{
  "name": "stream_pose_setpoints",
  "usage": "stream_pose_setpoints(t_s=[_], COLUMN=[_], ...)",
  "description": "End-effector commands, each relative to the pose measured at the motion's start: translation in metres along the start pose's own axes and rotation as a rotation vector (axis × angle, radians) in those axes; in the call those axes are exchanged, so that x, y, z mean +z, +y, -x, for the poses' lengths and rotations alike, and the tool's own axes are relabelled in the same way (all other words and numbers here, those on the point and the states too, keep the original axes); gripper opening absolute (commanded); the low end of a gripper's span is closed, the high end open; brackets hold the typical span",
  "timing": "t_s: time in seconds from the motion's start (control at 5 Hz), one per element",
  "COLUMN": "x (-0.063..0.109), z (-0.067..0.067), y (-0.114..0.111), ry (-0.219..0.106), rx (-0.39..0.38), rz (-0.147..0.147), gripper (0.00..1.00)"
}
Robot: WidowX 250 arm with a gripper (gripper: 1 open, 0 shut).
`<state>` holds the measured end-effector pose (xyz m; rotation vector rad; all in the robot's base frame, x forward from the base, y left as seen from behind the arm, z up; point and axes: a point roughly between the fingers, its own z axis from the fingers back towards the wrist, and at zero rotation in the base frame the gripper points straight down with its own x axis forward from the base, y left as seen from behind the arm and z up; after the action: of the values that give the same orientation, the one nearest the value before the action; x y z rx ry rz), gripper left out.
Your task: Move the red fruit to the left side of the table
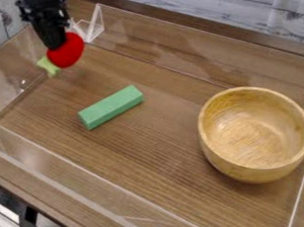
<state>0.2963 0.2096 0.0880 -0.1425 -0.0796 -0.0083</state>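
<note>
The red fruit [65, 53] is a small bright-red toy with a green leafy end poking out to its lower left. It hangs just above the brown wood-grain table [157, 135] at the far left corner. My black gripper [55, 40] comes straight down from the top of the view and is shut on the red fruit's upper part. The fingertips are partly hidden against the fruit.
A green rectangular block [111, 106] lies flat in the middle left of the table. A large wooden bowl [257, 133] stands at the right. Low clear acrylic walls [15, 92] border the tabletop, with a corner bracket right behind the gripper.
</note>
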Motion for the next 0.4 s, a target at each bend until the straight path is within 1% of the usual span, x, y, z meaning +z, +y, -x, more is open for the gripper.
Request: stream_pose_setpoints(t_s=[0.0, 0.2], x=[0.0242, 0.0198], z=[-0.0079, -0.0087], y=[0.0033, 0.0016], ry=[-0.051, -0.046], rx=[0.011, 0.047], rz=[-0.038, -0.027], gripper=[0.00, 0.00])
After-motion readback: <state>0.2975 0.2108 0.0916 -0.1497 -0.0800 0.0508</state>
